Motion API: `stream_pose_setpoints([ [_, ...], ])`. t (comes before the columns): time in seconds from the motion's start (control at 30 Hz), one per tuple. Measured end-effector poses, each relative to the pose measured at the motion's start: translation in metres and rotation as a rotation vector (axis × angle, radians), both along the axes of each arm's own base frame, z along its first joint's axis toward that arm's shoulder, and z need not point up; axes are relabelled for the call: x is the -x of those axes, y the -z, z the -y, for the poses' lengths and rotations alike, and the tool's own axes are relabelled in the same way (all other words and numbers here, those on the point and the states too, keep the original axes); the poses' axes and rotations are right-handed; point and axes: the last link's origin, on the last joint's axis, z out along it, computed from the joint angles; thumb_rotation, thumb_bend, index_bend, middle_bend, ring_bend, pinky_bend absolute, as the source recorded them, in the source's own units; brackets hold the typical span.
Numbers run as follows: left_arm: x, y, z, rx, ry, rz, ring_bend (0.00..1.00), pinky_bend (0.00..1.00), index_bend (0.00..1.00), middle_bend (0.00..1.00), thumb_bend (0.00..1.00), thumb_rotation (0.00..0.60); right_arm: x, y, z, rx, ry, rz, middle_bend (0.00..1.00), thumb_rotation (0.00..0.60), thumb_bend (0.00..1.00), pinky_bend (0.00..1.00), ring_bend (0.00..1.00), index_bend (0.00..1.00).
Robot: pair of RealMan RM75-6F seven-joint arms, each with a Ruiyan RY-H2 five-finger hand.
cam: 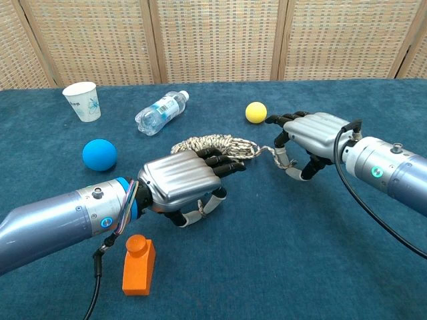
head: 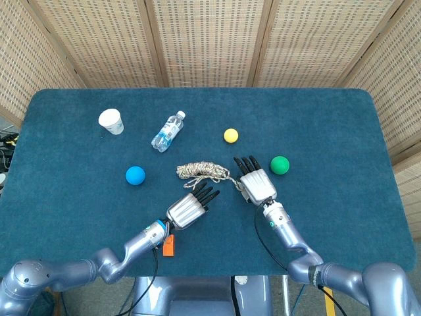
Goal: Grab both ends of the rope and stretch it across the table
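The beige rope (head: 202,172) (cam: 215,144) lies coiled in a small bundle at mid-table. My left hand (head: 189,209) (cam: 181,181) sits just in front of the coil, and its curled fingers and thumb pinch a loose rope strand. My right hand (head: 255,184) (cam: 311,136) is to the right of the coil. The rope's other end runs in between its bent fingers and thumb, which pinch it. Both palms face down, so the contact points are partly hidden.
An orange block (head: 168,245) (cam: 139,265) stands near the front edge by my left wrist. A blue ball (head: 135,175) (cam: 99,155), a water bottle (head: 168,131) (cam: 161,112), a paper cup (head: 111,121) (cam: 83,101), a yellow ball (head: 231,135) (cam: 255,112) and a green ball (head: 279,164) surround the rope.
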Motion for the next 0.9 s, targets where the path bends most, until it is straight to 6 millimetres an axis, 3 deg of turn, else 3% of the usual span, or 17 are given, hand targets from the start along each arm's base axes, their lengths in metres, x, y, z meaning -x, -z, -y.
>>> stream_pose_setpoints([
  [0.5, 0.006, -0.011, -0.003, -0.011, -0.025, 0.025, 0.0, 0.0, 0.65, 0.0, 0.49, 0.6, -0.002, -0.002, 0.0, 0.012, -0.002, 0.001, 0.0, 0.6, 0.54, 0.0, 0.0, 0.7],
  [0.7, 0.017, -0.036, -0.008, -0.037, -0.041, 0.074, 0.0, 0.0, 0.65, 0.0, 0.49, 0.6, -0.001, -0.007, 0.001, 0.031, -0.002, 0.004, 0.0, 0.6, 0.54, 0.0, 0.0, 0.7],
  [0.9, 0.04, -0.075, -0.018, -0.088, -0.076, 0.117, 0.0, 0.0, 0.65, 0.0, 0.5, 0.6, -0.002, -0.016, 0.003, 0.065, -0.009, 0.005, 0.0, 0.6, 0.54, 0.0, 0.0, 0.71],
])
